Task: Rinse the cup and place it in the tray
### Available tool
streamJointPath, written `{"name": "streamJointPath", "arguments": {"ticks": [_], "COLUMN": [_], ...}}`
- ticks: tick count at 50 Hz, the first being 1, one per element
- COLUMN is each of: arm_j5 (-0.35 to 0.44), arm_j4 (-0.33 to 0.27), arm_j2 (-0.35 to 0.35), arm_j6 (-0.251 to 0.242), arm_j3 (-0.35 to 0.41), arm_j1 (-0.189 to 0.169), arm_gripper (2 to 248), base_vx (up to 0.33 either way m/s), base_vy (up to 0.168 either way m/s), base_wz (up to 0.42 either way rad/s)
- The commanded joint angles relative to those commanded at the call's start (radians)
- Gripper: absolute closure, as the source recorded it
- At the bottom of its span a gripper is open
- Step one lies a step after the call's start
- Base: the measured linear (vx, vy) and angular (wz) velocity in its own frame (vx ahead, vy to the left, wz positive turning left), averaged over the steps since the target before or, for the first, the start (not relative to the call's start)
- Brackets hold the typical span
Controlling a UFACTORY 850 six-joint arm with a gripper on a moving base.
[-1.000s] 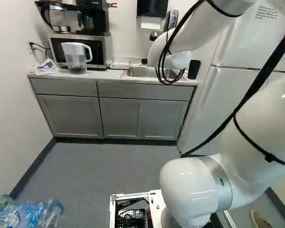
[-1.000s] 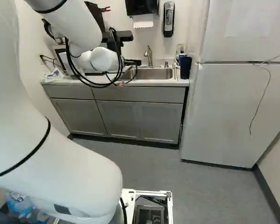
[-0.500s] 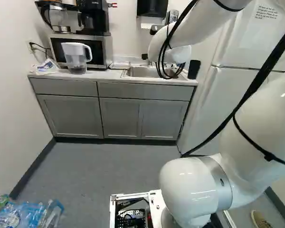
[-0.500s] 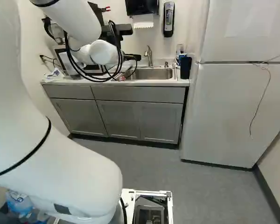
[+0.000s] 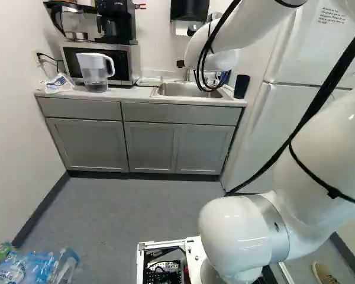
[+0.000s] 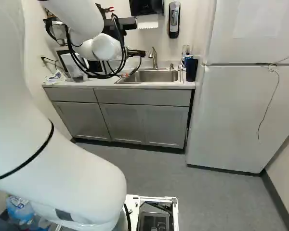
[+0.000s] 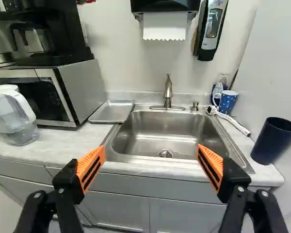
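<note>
Countertop (image 7: 63, 141) with sink (image 7: 184, 138) and metal tray (image 7: 111, 112), refrigerator (image 6: 231, 110) alongside

Right base view: white fridge (image 6: 241, 106), three o'clock; white back wall (image 6: 161, 44), twelve; grey floor (image 6: 207, 202), five. Left base view: white side wall (image 5: 12, 142), nine; pale counter (image 5: 130, 94), eleven, above grey cabinets (image 5: 89, 145).
</note>
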Motion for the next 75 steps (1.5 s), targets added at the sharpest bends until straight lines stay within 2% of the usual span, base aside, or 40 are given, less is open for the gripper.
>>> {"name": "streamJointPath", "arguments": {"ticks": [49,75], "arm_j5": [-0.046,-0.046], "arm_j4": [0.000,0.000], "arm_j2": [0.008,0.013], "arm_j6": [0.000,0.000], "arm_j3": [-0.094,-0.127], "arm_j1": [0.000,0.000], "arm_gripper": [3,3], "base_vx": [0.000,0.000], "base_vy": [0.000,0.000], "base_wz": [0.000,0.000]}}
